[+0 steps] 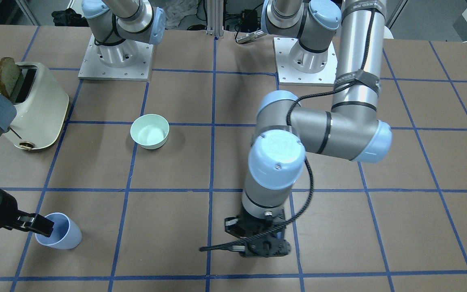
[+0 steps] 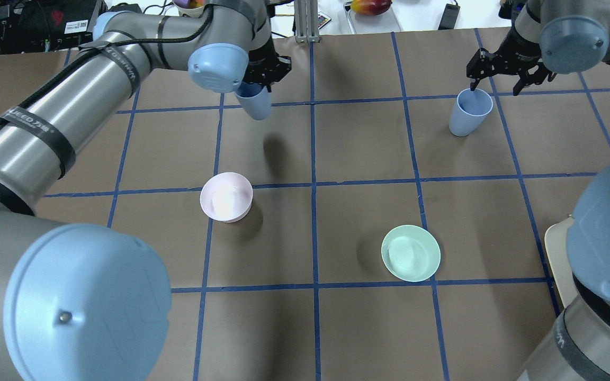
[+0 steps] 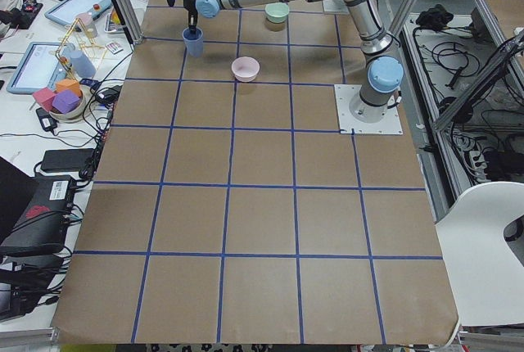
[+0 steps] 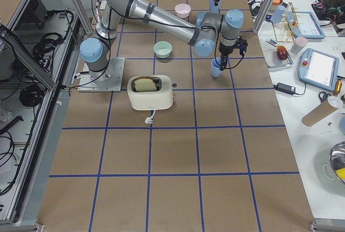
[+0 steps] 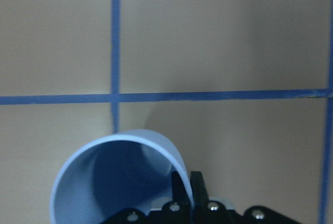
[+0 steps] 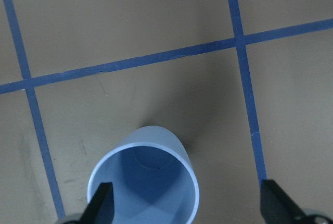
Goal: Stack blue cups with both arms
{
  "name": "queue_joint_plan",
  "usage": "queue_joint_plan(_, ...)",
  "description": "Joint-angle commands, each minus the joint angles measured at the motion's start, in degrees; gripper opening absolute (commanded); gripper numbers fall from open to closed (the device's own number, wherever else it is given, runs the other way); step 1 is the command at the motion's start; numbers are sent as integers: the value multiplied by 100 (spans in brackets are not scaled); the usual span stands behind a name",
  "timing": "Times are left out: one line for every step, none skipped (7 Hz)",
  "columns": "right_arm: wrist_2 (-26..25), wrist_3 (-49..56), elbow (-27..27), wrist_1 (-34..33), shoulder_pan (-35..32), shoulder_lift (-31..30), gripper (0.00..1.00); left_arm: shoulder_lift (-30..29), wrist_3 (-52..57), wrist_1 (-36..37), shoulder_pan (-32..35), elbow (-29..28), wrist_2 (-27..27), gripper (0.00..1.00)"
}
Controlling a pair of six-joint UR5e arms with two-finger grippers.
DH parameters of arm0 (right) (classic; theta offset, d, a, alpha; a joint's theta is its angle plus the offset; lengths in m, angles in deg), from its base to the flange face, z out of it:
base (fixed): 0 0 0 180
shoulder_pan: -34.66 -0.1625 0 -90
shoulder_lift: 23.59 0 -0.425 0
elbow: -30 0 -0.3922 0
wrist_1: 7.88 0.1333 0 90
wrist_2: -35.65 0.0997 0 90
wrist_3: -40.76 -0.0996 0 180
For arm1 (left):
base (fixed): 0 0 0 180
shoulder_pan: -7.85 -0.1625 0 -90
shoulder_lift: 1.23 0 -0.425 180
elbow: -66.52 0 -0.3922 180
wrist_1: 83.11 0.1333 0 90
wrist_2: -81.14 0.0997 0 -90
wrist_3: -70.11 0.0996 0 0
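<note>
pale-blue matte plastic, top of frame
left claw (image 2: 259, 83) pinches shut on the thin wall of the upper-left cup (image 2: 256, 106); right claw (image 2: 494, 89) gapes wide over the tapered upper-right cup (image 2: 466, 119).

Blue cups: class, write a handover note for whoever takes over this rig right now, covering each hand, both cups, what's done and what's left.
Left hand: shut on first cup, pinching its rim; the cup looks lifted off the table.
Right hand: open, one finger at the rim of second cup, which stands upright on the table.
Done: first cup picked up.
Left: grasp second cup, bring the two together, nest one in the other.
</note>
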Motion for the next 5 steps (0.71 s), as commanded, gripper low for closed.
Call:
queue_joint_plan(-183, 56, 85, 253, 6, 42, 100, 12, -618, -137, 708, 99, -151, 0)
queue_joint_plan(-192, 64, 94, 342, 6, 77, 100, -93, -1019, -77, 754, 223, -142, 0)
queue_joint_plan(-201, 64, 94, 334, 6, 173, 100, -172, -1040, -51, 755, 233, -98, 0)
queue_joint_plan(-157, 56, 50, 300, 6, 243, 99, -251, -1041, -50, 755, 250, -63, 0)
queue_joint_plan(-122, 47, 50, 299, 6, 305, 71, -313, -1058, -50, 755, 242, -72, 0)
